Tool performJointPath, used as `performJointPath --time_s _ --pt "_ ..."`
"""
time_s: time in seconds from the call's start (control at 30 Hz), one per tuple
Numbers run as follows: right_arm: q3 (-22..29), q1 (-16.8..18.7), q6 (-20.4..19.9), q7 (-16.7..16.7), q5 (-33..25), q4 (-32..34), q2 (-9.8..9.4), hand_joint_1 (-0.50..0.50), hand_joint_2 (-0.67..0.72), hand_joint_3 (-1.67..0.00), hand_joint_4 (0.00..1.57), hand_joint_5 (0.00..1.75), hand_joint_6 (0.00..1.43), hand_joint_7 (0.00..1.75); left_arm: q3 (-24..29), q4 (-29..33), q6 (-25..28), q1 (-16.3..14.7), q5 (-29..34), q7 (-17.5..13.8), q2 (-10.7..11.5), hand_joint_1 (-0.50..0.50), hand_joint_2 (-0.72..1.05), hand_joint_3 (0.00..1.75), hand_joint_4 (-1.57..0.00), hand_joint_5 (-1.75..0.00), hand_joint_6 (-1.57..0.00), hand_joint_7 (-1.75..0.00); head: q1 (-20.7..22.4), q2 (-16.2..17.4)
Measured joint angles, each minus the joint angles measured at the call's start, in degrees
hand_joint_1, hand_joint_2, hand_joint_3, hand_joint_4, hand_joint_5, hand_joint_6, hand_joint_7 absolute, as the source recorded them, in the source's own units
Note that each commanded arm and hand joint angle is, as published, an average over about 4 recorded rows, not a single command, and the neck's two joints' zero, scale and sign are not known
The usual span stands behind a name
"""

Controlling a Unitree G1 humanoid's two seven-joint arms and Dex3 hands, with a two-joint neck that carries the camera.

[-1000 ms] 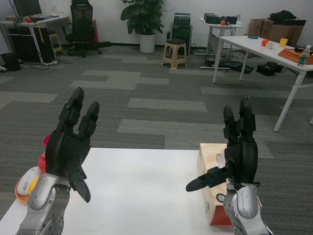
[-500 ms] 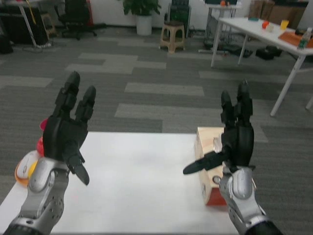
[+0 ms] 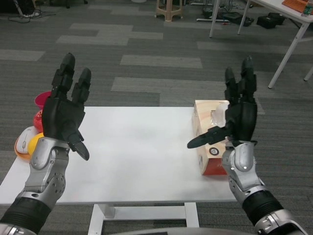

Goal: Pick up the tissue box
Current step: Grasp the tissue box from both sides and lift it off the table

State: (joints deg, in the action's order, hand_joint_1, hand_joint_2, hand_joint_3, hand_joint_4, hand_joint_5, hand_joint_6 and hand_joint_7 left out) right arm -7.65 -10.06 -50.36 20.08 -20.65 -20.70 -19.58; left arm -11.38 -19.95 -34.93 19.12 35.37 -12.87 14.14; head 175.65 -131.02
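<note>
Left of the box (image 3: 209,143): bare table (image 3: 142,156) all the way across, open for a pass from that side. Over the box's top: right hand (image 3: 238,117) raised with fingers spread, thumb jutting left across the box's near end. Far left of the box, at the table's opposite edge: red bowl (image 3: 40,108), white mouse (image 3: 24,142), yellow thing (image 3: 36,142), with left hand (image 3: 63,115) raised above them.
</note>
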Motion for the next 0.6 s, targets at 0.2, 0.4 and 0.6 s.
performJointPath --time_s 0.2,0.4,0.6 --pt "5.0 3.2 0.1 0.0 -0.3 1.4 -0.84 -0.46 0.47 -0.08 0.13 0.0 0.0 0.0 0.1 -0.3 0.0 0.1 0.1 0.0 0.0 0.5 -0.55 0.0 0.0 -0.1 0.0 0.0 0.8 0.8" --pt "10.0 6.4 0.2 0.0 -0.9 2.8 -0.95 -0.44 0.47 -0.08 0.14 0.0 0.0 0.07 0.5 -0.5 -0.1 0.1 0.1 0.0 0.0 0.5 -0.55 0.0 0.0 -0.1 0.0 0.0 0.4 0.9" --pt "12.3 8.8 0.3 -0.4 -1.3 2.9 -0.97 -0.44 0.47 -0.06 0.14 0.0 0.0 0.07 0.7 -1.7 -0.1 0.2 0.2 0.0 0.0 0.5 -0.55 0.0 0.0 -0.1 0.0 0.0 -0.5 0.8"
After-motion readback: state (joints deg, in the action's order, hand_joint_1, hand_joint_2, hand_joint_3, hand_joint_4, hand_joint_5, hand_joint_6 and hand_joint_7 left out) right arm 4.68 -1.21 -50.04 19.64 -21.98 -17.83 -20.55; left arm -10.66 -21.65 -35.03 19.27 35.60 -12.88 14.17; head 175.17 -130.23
